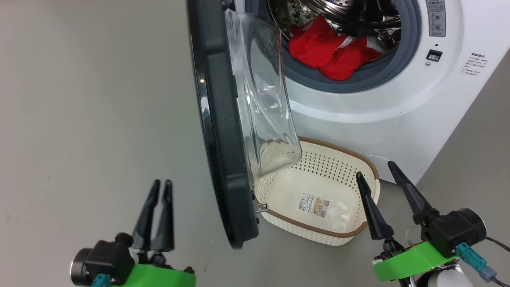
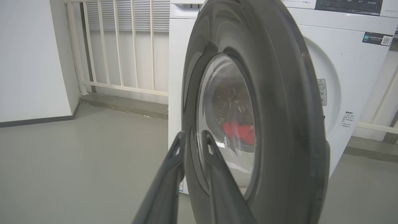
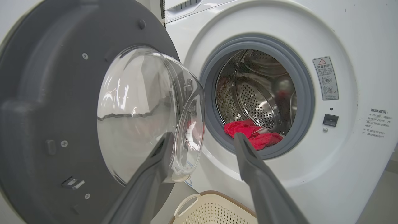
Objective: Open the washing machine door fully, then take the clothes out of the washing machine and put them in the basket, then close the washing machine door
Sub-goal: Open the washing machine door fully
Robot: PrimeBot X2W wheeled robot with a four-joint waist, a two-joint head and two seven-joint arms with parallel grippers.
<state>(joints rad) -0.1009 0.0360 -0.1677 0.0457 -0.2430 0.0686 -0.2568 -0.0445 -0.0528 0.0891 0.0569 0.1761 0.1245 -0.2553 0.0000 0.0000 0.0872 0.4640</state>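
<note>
While its glossy black-rimmed round door (image 1: 223,139) stands roughly square to the machine's front, edge-on in the head view, the opening step looks unfinished. At far left, above bare grey floor (image 1: 79,99), the left gripper (image 1: 162,182) hovers on the door's outer side, clear of the rim. Its two long dark fingers are all but closed, with only a slit between them, and they grip nothing. A push from those narrow tips could skid off the polished rim, and a door left at this angle might drift back into the reaching arm.

The door's bulging clear glass bowl (image 1: 263,99) overhangs the left end of the cream perforated plastic basket with a brown woven-look rim (image 1: 310,229), which sits empty on the floor against the machine's foot. A small metal latch low on the door's inner face hangs just beside that rim and could catch it as the door swings.

Bright red soft garments (image 1: 326,52) lie heaped at the front of the steel drum, spilling onto the grey rubber ring. Pulled carelessly, they could snag there or fall short of the basket.

The right gripper (image 1: 374,168) hovers over the basket's right end, fingers spread wide and empty, aimed at the big white front-loading washing machine (image 1: 398,103). A blind reach could jab the seal.
</note>
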